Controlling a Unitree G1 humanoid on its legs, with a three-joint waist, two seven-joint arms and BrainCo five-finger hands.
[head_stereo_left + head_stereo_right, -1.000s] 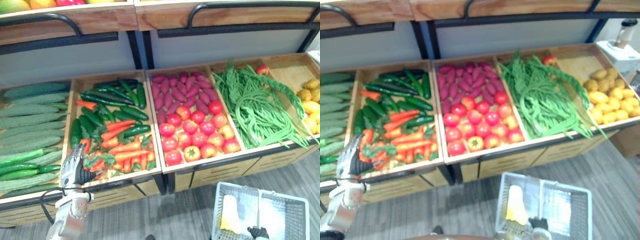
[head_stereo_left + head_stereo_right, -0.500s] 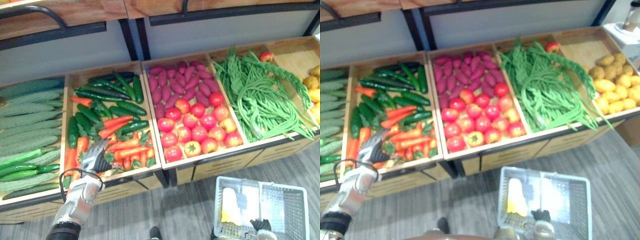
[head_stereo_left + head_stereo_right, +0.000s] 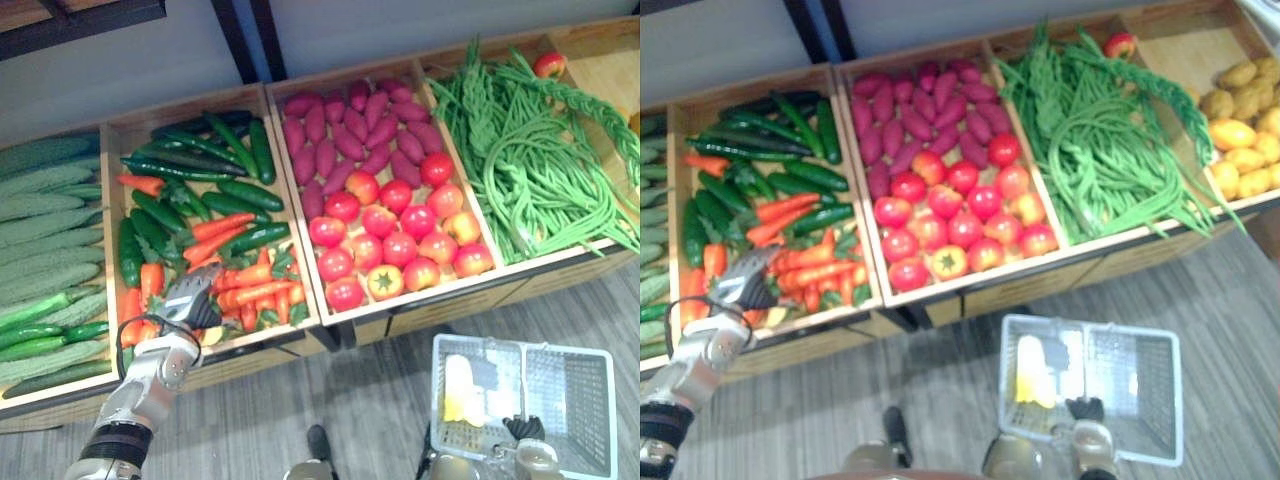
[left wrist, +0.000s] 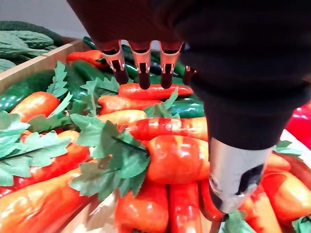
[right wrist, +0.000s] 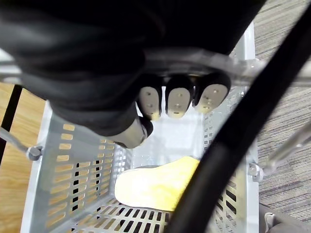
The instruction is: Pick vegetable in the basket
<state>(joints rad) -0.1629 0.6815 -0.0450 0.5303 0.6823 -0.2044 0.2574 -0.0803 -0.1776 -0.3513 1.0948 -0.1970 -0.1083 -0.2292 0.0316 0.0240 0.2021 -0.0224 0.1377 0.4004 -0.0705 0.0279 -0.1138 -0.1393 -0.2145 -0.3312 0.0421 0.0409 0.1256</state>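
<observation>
My left hand [image 3: 188, 300] hangs over the near end of a wooden crate [image 3: 262, 340]. Its fingers [image 4: 144, 73] are straight and released, holding nothing. Directly under and just past the fingertips lie the carrots [image 4: 175, 160], glossy, orange and tapered, with jagged green leaf tops. I cannot tell whether the tips touch them. Beyond the fingers, in the same crate, are long, smooth dark green vegetables [image 3: 250, 195]. The next crate holds round red tomatoes [image 3: 400, 245] and oval purple sweet potatoes [image 3: 340, 140].

My right hand [image 5: 177, 99] is clenched round the thin metal handle [image 5: 257, 72] of the pale, perforated plastic basket [image 5: 73, 160]. Below those fingers, one smooth yellow item [image 5: 155, 187] lies on the basket's floor. The carrots all lie in the crate.
</observation>
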